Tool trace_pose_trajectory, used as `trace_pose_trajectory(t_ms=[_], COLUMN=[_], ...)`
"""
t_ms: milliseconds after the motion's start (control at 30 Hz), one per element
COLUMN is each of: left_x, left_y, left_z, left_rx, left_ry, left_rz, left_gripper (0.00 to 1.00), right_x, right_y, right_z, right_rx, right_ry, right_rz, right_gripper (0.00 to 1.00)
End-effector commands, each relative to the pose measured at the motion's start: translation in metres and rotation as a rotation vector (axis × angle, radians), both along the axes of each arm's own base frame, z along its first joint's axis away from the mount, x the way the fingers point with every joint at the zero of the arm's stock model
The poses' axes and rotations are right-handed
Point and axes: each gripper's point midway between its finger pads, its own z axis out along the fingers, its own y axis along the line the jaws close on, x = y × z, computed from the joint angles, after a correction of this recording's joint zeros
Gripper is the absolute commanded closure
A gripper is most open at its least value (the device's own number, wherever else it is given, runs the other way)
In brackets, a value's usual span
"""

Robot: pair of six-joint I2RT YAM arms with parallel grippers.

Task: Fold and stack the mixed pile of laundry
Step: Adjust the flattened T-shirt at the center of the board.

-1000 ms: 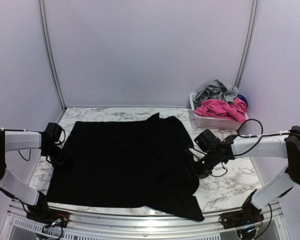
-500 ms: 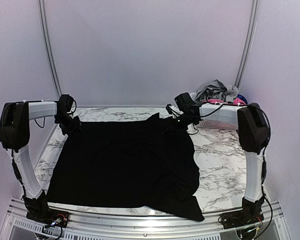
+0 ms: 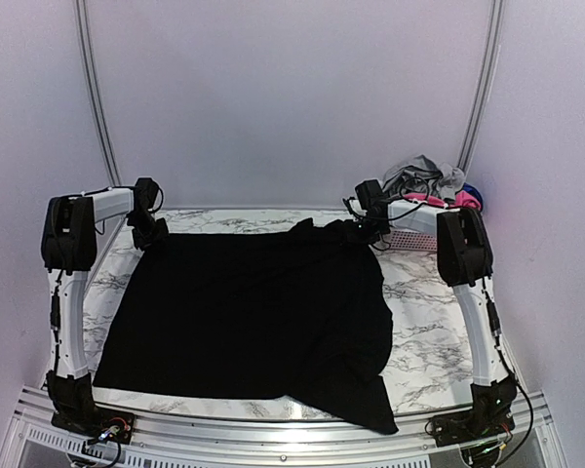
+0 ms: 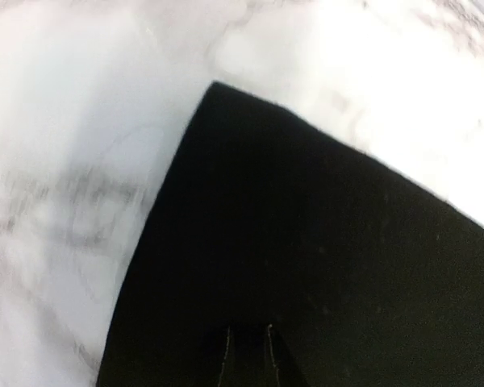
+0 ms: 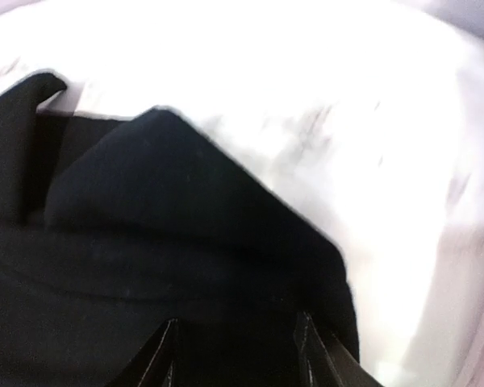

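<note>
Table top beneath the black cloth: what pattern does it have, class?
Table top: white marble, grey veins; top external view.

Open marble (image 3: 429,322) right of black cloth (image 3: 244,312); basket (image 3: 411,238) blocks corner.

The white, grey-veined marble bench (image 3: 434,327) carries a large black cloth (image 3: 253,312), spread nearly flat; its two far corners lie at the left pincer (image 3: 150,237) and the right pincer (image 3: 369,234); its loose fourth corner reaches the bench's front edge, well nearer than the right pincer; a white lattice basket (image 3: 411,238) stands just right of that pincer; bare marble shows outward of both.
</note>
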Motion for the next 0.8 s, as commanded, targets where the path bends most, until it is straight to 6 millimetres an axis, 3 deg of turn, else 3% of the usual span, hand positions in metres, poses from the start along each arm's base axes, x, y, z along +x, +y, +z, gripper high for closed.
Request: trace_pose_trajectory(t_ms=[0,67,133,233,267,333,400,500,533,633,700,767], left_x=[0.03,0.058,0.069,0.057,0.045,0.014,-0.024,-0.091,-0.117,-0.195,-0.238,-0.274], left_y=[0.012,0.016,0.012,0.002,-0.002,-0.009,-0.019,-0.028,-0.029,-0.03,-0.026,-0.021], left_z=[-0.022,0.0,0.03,0.069,0.075,0.082,0.085,0.09,0.09,0.077,0.082,0.08], left_rx=[0.01,-0.001,-0.035,-0.053,-0.045,-0.011,-0.021,-0.097,-0.118,-0.192,-0.215,-0.23], left_ry=[0.022,-0.055,-0.121,-0.164,-0.154,-0.125,-0.098,-0.081,-0.07,-0.008,-0.012,0.01], left_rz=[-0.009,0.005,0.001,-0.018,-0.031,-0.058,-0.083,-0.037,-0.015,0.06,0.121,0.186], left_gripper=[0.83,0.8,0.76,0.71,0.7,0.69,0.68,0.66,0.64,0.55,0.51,0.48], right_x=[0.041,0.056,0.06,0.037,0.021,-0.008,-0.045,-0.11,-0.135,-0.208,-0.262,-0.304], right_y=[-0.012,-0.006,0.003,0.023,0.026,0.034,0.04,0.044,0.043,0.04,0.038,0.031], right_z=[-0.006,0.023,0.068,0.128,0.129,0.141,0.138,0.134,0.141,0.124,0.108,0.101], right_rx=[-0.052,-0.002,0.046,0.16,0.178,0.215,0.227,0.291,0.339,0.387,0.377,0.36], right_ry=[-0.057,-0.111,-0.174,-0.214,-0.186,-0.154,-0.092,0.014,0.038,0.17,0.279,0.349], right_rz=[-0.034,-0.013,0.028,0.11,0.126,0.158,0.18,0.19,0.181,0.15,0.133,0.097], right_gripper=[0.49,0.45,0.41,0.36,0.35,0.34,0.34,0.34,0.34,0.34,0.34,0.33])
